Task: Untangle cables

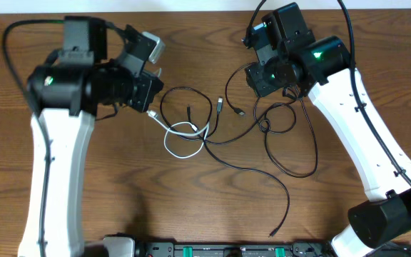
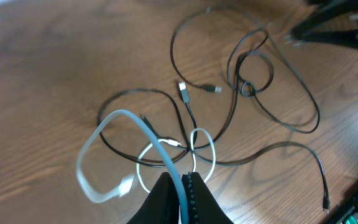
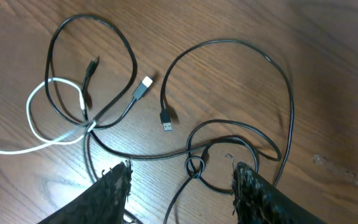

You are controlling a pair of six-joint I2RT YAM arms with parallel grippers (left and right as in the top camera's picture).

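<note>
Left wrist: left fingers [image 2: 165,205] pressed together, pinching the white cable [image 2: 104,134]. From the pinch it swings out in a big loop, blurred and close to the camera, and ends in a loose white plug; another part of it lies in a small ring beyond the fingertips, crossed with the black cables [image 2: 253,93] on the surface [image 2: 36,74].

Right wrist: right fingers [image 3: 114,193] spread, nothing clamped. I see them straddling a small knot [image 3: 194,167] where a black loop twists on itself. Silver-tipped plug [image 3: 145,84] and black plug [image 3: 166,121] lie loose just beyond it.

Overhead: tangle sits mid-surface between both arms, with one black tail trailing toward the arm bases.
</note>
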